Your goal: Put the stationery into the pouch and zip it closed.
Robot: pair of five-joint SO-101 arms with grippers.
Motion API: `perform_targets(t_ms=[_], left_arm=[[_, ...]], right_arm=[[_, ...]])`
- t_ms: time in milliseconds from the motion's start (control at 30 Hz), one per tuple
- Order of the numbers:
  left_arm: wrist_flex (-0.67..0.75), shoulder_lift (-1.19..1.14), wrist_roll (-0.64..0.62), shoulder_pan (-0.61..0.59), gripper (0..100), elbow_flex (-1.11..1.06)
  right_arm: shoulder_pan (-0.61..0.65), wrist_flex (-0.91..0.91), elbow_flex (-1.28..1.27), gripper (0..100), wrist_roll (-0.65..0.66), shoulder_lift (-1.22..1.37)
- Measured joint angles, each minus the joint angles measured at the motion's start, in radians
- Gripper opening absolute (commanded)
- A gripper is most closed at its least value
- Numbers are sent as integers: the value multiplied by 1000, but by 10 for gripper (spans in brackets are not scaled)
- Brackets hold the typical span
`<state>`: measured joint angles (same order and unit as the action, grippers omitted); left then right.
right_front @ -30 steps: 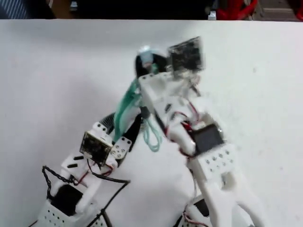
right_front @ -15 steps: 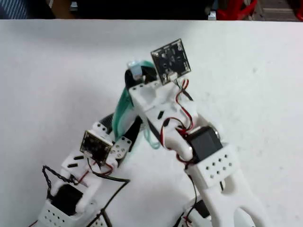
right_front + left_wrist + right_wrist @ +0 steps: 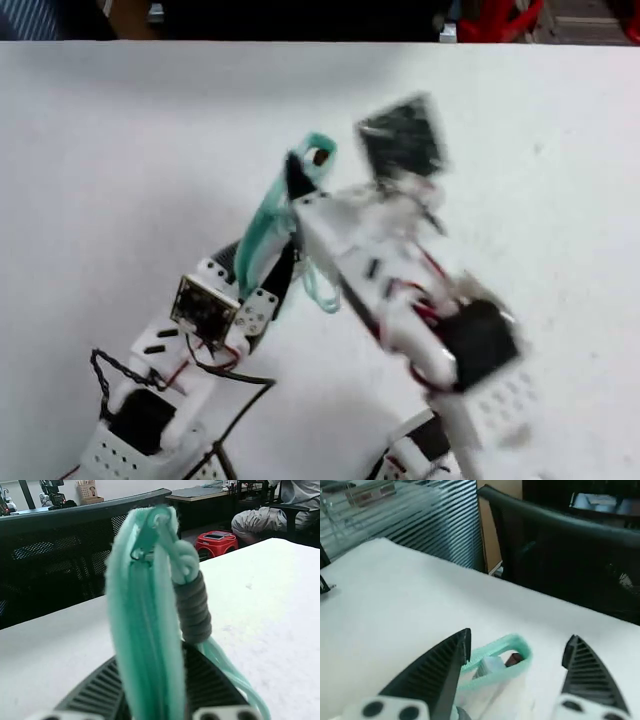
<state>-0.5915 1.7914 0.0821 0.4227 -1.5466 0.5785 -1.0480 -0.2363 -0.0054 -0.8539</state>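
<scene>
The pouch (image 3: 268, 225), a slim teal one, is standing on edge above the tabletop (image 3: 120, 150), with its long side rising away from the left arm. The left gripper (image 3: 262, 264) is clamping the pouch's lower part, one dark ribbed finger pressing against each face. In the left wrist view the pouch (image 3: 145, 630) is running straight up from the gripper, its zip line facing the camera and the slider (image 3: 143, 553) sitting near the pouch's top. A cord (image 3: 192, 605) wrapped in grey is hanging from that top end down beside the pouch, and teal loops (image 3: 320, 290) are trailing below the pouch near the left gripper.

The right gripper (image 3: 520, 639) is hovering at the pouch's top end with its fingers (image 3: 445, 672) spread apart, one on each side of the pouch (image 3: 512, 644). Whether either finger is touching the pouch cannot be told. In the high view the right gripper (image 3: 300, 182) is sitting just beside the pouch's top. That end is showing a small opening with something brown (image 3: 512, 658) inside; what it is cannot be told.
</scene>
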Motion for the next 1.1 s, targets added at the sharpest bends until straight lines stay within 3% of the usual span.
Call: perform_targets(t_ms=[233,467,700,767,833,867,933,1000,1100], left_arm=[[0,0,0,0,90,0],[0,0,0,0,135,0],[0,0,0,-6,135,0],[0,0,0,-12,135,0],[0,0,0,-21,135,0],[0,0,0,-29,135,0],[0,0,0,-49,139,0],[-8,-2,-5,-77,146,14],[-57,-3,-86,-158,211,78]], right_arm=[[-15,-209,29,262,12,-11],[170,-292,-60,262,282,17],[169,-127,-216,254,318,23],[138,-60,-255,176,321,23],[112,-11,-278,22,321,23],[104,9,-281,5,321,23],[92,31,-281,43,319,23],[91,31,-273,13,319,2],[94,28,-203,18,319,-86]])
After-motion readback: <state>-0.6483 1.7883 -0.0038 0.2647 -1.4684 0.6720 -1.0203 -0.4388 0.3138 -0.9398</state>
